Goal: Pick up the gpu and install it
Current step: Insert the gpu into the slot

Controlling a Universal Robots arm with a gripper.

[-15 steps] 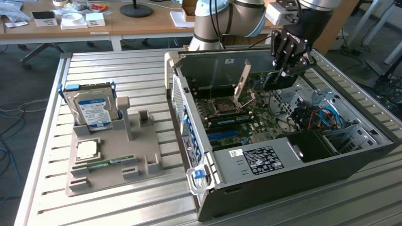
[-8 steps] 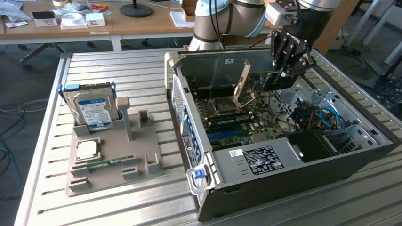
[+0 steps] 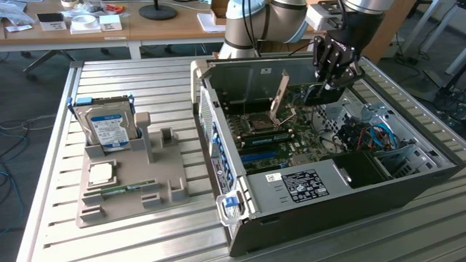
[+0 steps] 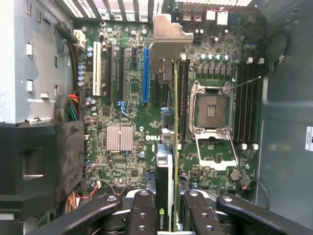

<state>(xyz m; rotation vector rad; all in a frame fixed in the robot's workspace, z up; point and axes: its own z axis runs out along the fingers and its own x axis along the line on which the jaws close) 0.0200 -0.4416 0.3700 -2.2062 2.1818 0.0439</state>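
Far out on the exterior view's left, on the slatted worktop (image 3: 145, 82): a grey holder (image 3: 171, 188) carrying the hard drive (image 3: 109, 126), a processor (image 3: 100, 173) and a memory stick (image 3: 120, 191), all well apart from the work and no hazard to it. Further right, the open computer case (image 3: 407, 185), lying on its side with the motherboard (image 3: 273, 136) facing up. Over that board, toward the case's far wall: the pincer (image 3: 333, 82), about half closed and clamped on the gpu (image 3: 320, 97), gripped by its flat faces, hanging edge-down and not yet seated. In the wrist view, seen edge-on between the black fingers (image 4: 142, 210), with the metal bracket (image 4: 168, 36) toward the rear slot openings. Appears to sit just beside the blue expansion slot (image 4: 145, 76) rather than over it, shifted toward the open processor socket (image 4: 210, 110). Likely trouble from here:

- coming down off the slot and pressing the contact edge onto bare board or neighbouring parts;
- catching the bracket on the rear wall instead of sliding it into an opening;
- brushing the open processor socket;
- letting the card tilt in the grip, so one end seats while the other rides up;
- pushing hard while misaligned and flexing the board.

Cannot tell the height above the slot from either view.
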